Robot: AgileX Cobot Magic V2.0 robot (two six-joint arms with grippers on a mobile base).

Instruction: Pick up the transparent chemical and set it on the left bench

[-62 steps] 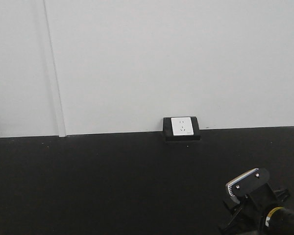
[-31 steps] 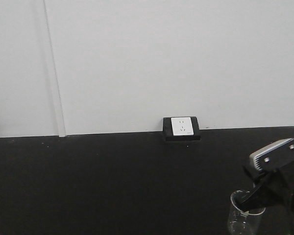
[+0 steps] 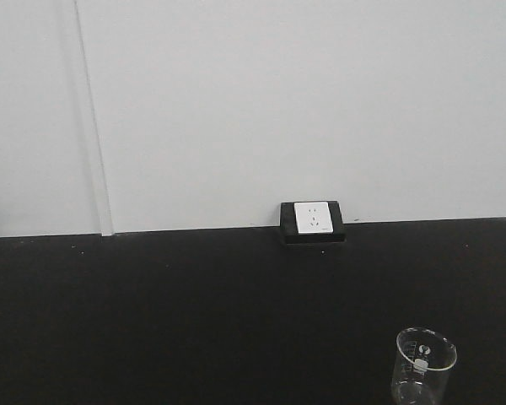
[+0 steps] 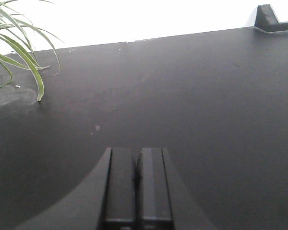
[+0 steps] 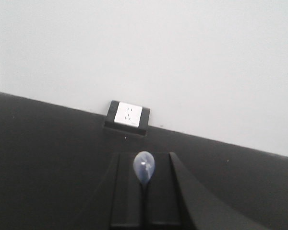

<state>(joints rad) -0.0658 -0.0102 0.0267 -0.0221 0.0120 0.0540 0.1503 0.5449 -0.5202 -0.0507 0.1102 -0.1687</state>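
Right pincer (image 5: 144,201) pinches slim clear plastic pipette (image 5: 144,167), bulb protruding. Likely light, soft-walled, slippery; the stem is the safer hold. Left pincer (image 4: 136,178) pressed together, empty, above matte black desk (image 4: 206,96).

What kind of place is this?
Probably a laboratory: a matte black counter, a graduated glass beaker standing on it, and a clear pipette in the right gripper.

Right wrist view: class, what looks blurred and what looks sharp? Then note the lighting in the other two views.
Right wrist view: the pipette in the jaws is soft and hazy, the wall socket crisper. Left wrist view: the wall is blown out white. Front view: flat, even light; the beaker shows faint highlights.
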